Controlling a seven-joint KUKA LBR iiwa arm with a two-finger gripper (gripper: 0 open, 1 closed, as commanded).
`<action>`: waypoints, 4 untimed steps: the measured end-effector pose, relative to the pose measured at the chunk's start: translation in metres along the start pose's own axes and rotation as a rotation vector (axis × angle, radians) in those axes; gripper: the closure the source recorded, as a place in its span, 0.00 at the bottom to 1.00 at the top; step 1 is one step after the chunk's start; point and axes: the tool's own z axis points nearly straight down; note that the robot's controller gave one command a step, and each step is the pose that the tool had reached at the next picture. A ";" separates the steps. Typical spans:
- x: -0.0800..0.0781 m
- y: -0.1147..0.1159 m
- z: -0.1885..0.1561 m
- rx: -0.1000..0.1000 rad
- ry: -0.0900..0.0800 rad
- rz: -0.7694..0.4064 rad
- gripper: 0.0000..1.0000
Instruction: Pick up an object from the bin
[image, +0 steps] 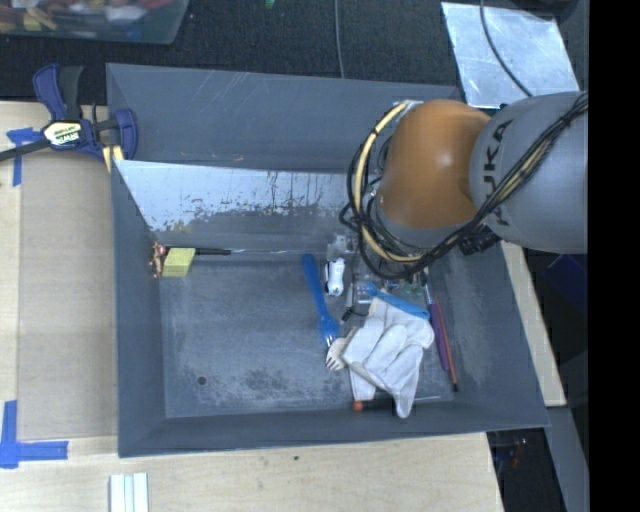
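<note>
Gripper (340, 272) sits low at right-centre of the bin (140, 330), under the arm's orange cover and just beside the upper end of a slim blue stick (320, 296) lying on the floor. Whether it is open or closed, or has hold of anything, cannot be told. A crumpled white cloth (392, 352) lies just below it at the stick's lower end, a dark red pencil (446, 350) runs along the right wall, and a yellow block (178, 262) is well apart at left.
</note>
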 end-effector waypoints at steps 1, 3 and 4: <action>-0.002 0.000 -0.005 0.000 -0.008 0.001 0.00; 0.029 -0.074 0.009 0.002 -0.015 -0.341 0.00; 0.054 -0.062 0.041 -0.001 -0.005 -0.762 0.00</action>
